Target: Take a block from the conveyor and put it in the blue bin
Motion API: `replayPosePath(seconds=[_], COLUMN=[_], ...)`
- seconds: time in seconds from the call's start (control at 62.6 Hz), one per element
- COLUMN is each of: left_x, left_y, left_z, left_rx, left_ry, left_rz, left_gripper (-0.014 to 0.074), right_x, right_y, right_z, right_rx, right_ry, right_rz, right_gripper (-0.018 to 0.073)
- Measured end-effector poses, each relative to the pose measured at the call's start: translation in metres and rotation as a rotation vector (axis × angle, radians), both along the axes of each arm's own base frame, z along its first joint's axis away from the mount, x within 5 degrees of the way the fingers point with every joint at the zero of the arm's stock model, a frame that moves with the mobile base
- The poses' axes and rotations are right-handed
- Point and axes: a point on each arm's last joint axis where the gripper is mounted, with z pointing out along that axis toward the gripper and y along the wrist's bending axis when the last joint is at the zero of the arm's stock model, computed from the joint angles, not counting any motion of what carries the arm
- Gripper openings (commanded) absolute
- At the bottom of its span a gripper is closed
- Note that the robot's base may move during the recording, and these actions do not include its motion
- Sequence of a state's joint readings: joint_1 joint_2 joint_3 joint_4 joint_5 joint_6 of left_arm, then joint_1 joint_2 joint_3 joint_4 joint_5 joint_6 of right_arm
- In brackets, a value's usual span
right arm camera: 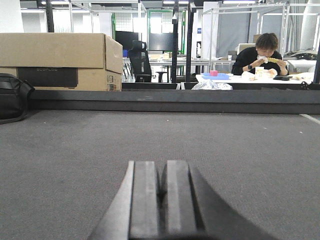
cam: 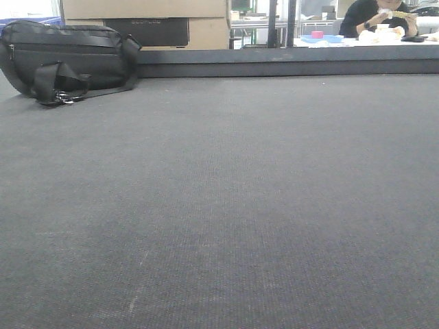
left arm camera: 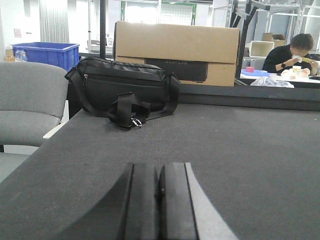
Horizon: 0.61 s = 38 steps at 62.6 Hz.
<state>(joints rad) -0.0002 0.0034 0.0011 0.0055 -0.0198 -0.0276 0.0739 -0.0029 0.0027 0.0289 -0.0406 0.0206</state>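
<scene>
Conveyor point(cam: 226, 205): wide, dark grey, fine-textured

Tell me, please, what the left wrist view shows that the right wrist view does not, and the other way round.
Only the left wrist view shows the blue bin, a grey chair and the left gripper, which is shut. Only the right wrist view shows a black office chair in the background and the right gripper, also shut. Both show the grey conveyor belt, the cardboard box, the black bag (cut off at the edge in the right view) and a person eating. Neither shows a block.
</scene>
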Motion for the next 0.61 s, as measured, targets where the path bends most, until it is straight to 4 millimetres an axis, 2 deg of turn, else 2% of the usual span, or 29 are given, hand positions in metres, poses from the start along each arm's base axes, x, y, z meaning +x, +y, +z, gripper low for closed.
replayPosePath(seconds=[0.144, 0.24, 0.336, 0.431, 0.543, 0.607], left_x=[0.000, -0.003, -0.013, -0.022, -0.022, -0.012], left_y=[0.000, 0.000, 0.000, 0.000, 0.001, 0.001], left_z=[-0.001, 0.012, 0.042, 0.077, 0.112, 0.125], left_rx=[-0.023, -0.034, -0.015, 0.001, 0.010, 0.012], left_ry=[0.027, 0.062, 0.054, 0.066, 0.154, 0.255], left_rz=[-0.002, -0.006, -0.003, 0.003, 0.010, 0.012], left_gripper=[-0.0111, -0.0111, -0.0111, -0.0111, -0.0111, -0.0111], right_x=[-0.001, -0.004, -0.014, -0.023, -0.025, -0.020], right_y=[0.000, 0.000, -0.001, -0.001, -0.001, 0.000], right_z=[0.006, 0.019, 0.054, 0.085, 0.114, 0.127], right_rx=[0.004, 0.007, 0.010, 0.006, -0.006, -0.015], right_ry=[-0.064, -0.118, -0.164, -0.119, 0.033, 0.144], right_rz=[-0.002, -0.002, 0.000, 0.004, 0.011, 0.014], right_gripper=[-0.0162, -0.0162, -0.0162, -0.0162, -0.0162, -0.0162])
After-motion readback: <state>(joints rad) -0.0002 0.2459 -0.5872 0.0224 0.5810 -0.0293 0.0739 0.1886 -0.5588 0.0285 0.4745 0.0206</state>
